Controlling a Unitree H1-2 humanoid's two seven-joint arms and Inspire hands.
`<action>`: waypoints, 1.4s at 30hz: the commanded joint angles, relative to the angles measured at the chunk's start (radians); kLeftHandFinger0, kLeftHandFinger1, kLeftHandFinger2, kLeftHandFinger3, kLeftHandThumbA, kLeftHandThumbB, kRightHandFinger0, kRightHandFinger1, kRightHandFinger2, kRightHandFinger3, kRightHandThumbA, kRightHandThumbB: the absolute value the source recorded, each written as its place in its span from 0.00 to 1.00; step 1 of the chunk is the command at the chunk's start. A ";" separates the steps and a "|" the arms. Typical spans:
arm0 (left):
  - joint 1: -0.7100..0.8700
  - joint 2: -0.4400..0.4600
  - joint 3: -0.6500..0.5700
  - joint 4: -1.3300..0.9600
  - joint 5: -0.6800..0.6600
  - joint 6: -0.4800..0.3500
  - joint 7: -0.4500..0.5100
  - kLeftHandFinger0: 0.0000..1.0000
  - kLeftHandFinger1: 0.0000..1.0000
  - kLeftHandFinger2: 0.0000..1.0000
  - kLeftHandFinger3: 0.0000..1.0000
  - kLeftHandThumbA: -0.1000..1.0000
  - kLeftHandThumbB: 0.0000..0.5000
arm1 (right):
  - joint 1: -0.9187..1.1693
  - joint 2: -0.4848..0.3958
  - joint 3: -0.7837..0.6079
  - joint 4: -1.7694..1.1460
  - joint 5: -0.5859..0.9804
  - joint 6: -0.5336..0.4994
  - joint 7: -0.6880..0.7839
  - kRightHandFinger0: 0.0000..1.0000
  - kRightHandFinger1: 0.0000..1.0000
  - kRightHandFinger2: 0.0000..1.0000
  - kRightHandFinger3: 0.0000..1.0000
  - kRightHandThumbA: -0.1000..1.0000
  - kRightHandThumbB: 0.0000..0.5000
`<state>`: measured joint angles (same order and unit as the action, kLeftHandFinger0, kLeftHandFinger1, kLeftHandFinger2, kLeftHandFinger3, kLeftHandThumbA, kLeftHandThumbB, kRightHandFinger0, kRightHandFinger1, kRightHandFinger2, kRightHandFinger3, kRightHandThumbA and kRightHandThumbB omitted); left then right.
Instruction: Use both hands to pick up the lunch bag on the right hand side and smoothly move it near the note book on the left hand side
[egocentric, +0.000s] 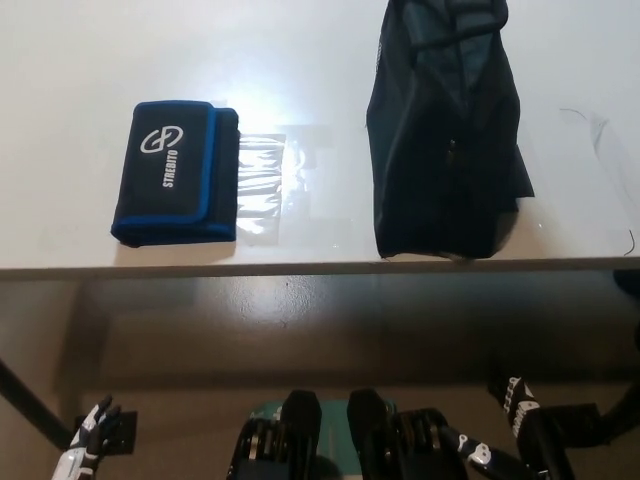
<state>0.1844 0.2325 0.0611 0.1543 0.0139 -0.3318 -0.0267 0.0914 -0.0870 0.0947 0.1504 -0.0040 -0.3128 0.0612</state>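
Nearest the camera, below the front edge of the worktop (60, 40), both hands hang low and hold nothing: the white left hand (88, 440) at the lower left, its fingers (103, 411) spread apart and free, and the black right hand (518, 402) at the lower right, too little of it in view to tell whether it is loose or clenched. The dark lunch bag (443, 140) stands on the right part of the worktop, near its front edge, upright and slightly slumped, untouched. Well to its left lies the black and blue notebook case (175, 172), flat, with a clear plastic sheet (262, 185) just beside it, between the two. By the look of things, the task has not begun; the reach is the step in hand. Next, both hands probably need to rise above the worktop and close on opposite sides of the bag, evenly, so it lifts without tipping or sagging.
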 joint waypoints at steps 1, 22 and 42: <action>0.017 0.028 -0.021 -0.158 0.000 -0.138 -0.036 1.00 1.00 1.00 1.00 1.00 0.61 | 0.022 -0.020 0.001 -0.165 0.017 -0.157 0.035 1.00 1.00 1.00 1.00 1.00 0.45; -0.201 0.022 -0.069 -0.487 0.027 -0.063 -0.080 1.00 1.00 1.00 1.00 1.00 0.53 | -0.056 -0.014 -0.153 -0.381 0.026 -0.157 -0.037 1.00 1.00 1.00 1.00 1.00 0.45; -0.600 -0.038 -0.132 -0.339 0.103 0.231 -0.103 1.00 1.00 1.00 1.00 1.00 0.59 | -0.311 0.026 -0.208 -0.199 0.024 -0.086 -0.080 1.00 1.00 1.00 1.00 1.00 0.64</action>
<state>-0.3487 0.2053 -0.0579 -0.1930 0.0755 -0.1917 -0.1233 -0.1743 -0.0733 -0.1050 -0.0492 0.0190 -0.4080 0.0105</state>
